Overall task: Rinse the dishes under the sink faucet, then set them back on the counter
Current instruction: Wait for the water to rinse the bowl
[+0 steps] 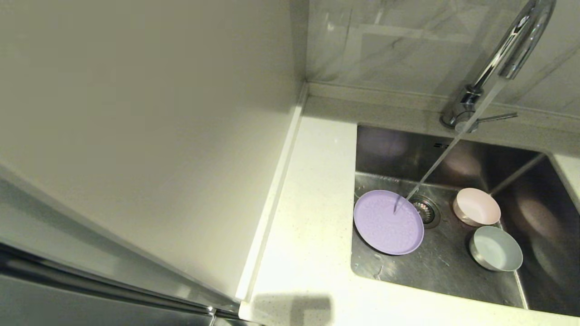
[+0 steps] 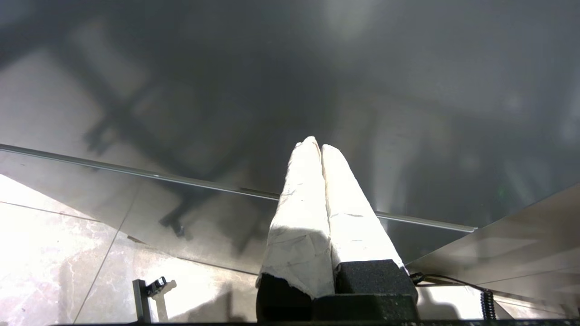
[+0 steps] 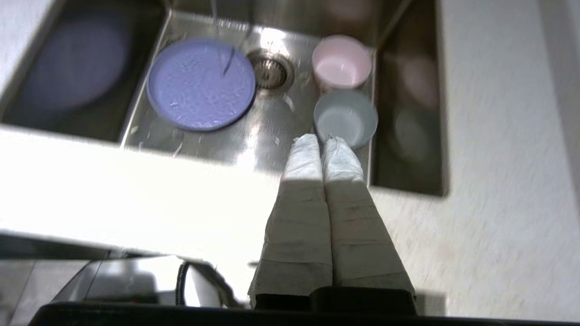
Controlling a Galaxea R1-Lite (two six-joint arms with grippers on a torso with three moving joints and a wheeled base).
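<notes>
The lilac plate (image 1: 388, 222) (image 3: 201, 84) lies flat in the sink (image 1: 444, 262) left of the drain strainer (image 1: 426, 209). Water runs from the chrome faucet (image 1: 512, 50) onto the plate's right part. The pink bowl (image 1: 476, 207) (image 3: 341, 61) and the blue-grey bowl (image 1: 495, 248) (image 3: 345, 117) stand upright to the right of the drain. My right gripper (image 3: 321, 138) is shut and empty, hovering over the counter's front edge near the blue-grey bowl. My left gripper (image 2: 316, 144) is shut and empty, low beside a cabinet front. Neither gripper shows in the head view.
The white counter (image 1: 312, 217) runs left of and in front of the sink. A beige wall panel (image 1: 136, 136) rises on the left. The faucet lever (image 1: 496, 117) points right at the tap's base. A marble backsplash (image 1: 408, 45) stands behind.
</notes>
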